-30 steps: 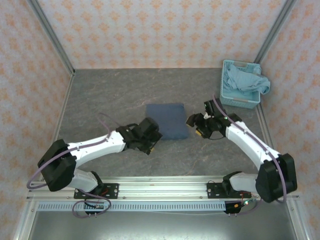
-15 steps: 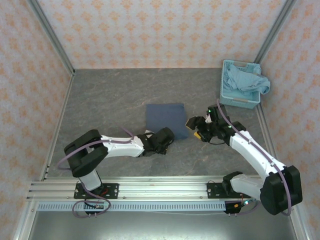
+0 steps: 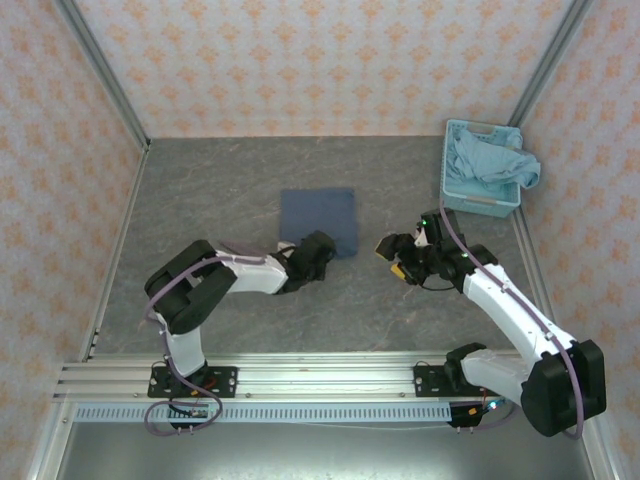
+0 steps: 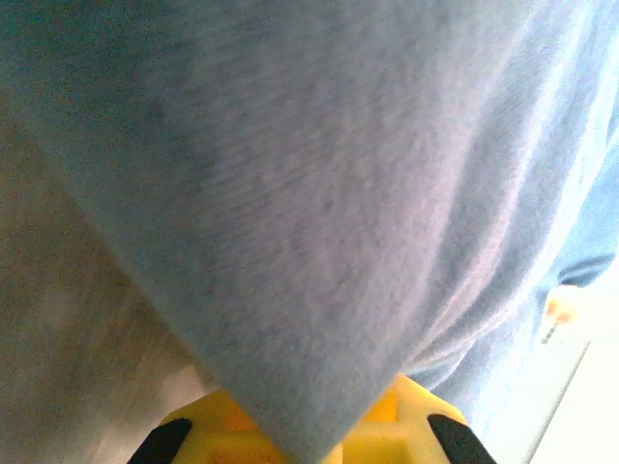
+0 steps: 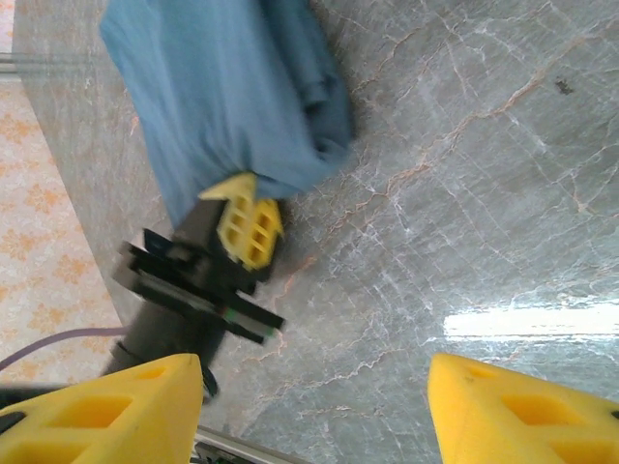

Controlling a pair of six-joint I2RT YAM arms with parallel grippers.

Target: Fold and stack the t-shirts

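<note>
The dark tee (image 3: pixel 317 214), folded into a flat rectangle of soft knit, lies at mid-table (image 3: pixel 220 190). The left pincer (image 3: pixel 318 247) is at the middle of its near edge. The aqua tee (image 3: pixel 490 158) sits crumpled in the lattice basket (image 3: pixel 478 207) at the far right, spilling over the rim.

The left wrist view adds the cloth's fine weave at close range. It shows an edge of the dark tee (image 4: pixel 319 193) running down between the yellow fingers (image 4: pixel 398 432), so this pincer is clamped on the tee.

The right wrist view adds the bunched, layered folds at that edge (image 5: pixel 319 126) against the left pincer (image 5: pixel 247 227). The right pincer (image 5: pixel 309 375) hangs with its ribbed yellow fingers (image 5: pixel 106 411) spread wide apart, gripping nothing, over the glossy, marble-veined grey table just right of the tee.
</note>
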